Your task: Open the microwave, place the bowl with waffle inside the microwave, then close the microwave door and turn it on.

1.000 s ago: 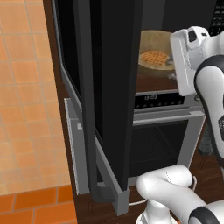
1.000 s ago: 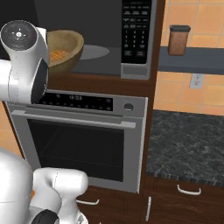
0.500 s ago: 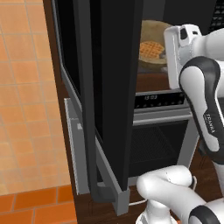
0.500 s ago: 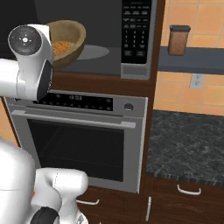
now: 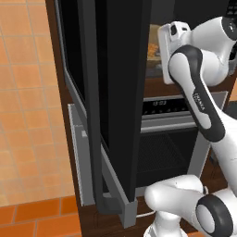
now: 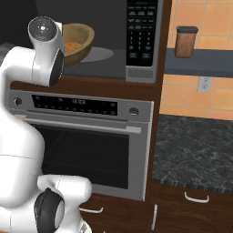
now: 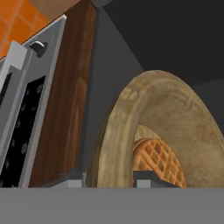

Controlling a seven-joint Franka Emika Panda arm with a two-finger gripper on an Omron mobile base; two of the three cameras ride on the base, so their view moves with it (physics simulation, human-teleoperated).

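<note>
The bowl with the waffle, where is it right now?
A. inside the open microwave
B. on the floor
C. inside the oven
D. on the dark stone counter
A: the bowl sits in the microwave cavity above the oven, with the microwave door swung open, and the jaws straddle its rim, one finger outside and one over the waffle.
</note>
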